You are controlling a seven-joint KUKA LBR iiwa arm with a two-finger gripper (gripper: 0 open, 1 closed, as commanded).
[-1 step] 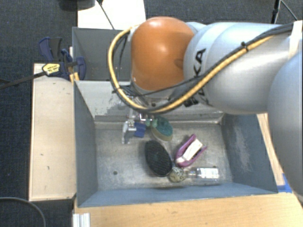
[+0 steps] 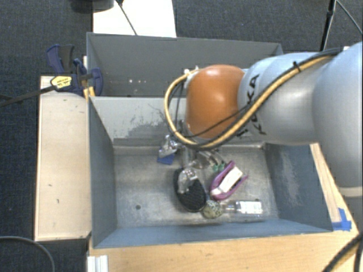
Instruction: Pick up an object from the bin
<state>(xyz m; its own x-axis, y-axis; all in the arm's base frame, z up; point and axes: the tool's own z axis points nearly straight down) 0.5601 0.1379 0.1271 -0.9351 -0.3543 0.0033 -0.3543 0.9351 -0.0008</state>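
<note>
Item: black oval pad (image 2: 193,198), possibly rubber, lying near centre of the grey metal bin (image 2: 136,200), at its near side. The gripper (image 2: 186,181) is set over its far end; open or closed cannot be told. Judged light, pliant, unbreakable; best pinched across the narrow width. A purple-and-white plastic piece (image 2: 227,180) is just right.

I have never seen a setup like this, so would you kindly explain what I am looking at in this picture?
This is one camera looking down into a grey metal bin. The big silver arm is a robot reaching in from the right; the orange dome is a cover on its wrist. Its hand hangs low over a black oval thing near the bin's middle. Nearby lie a purple-and-white item, a clear bottle and a small blue piece. Whether it grips anything, I cannot tell.
</note>
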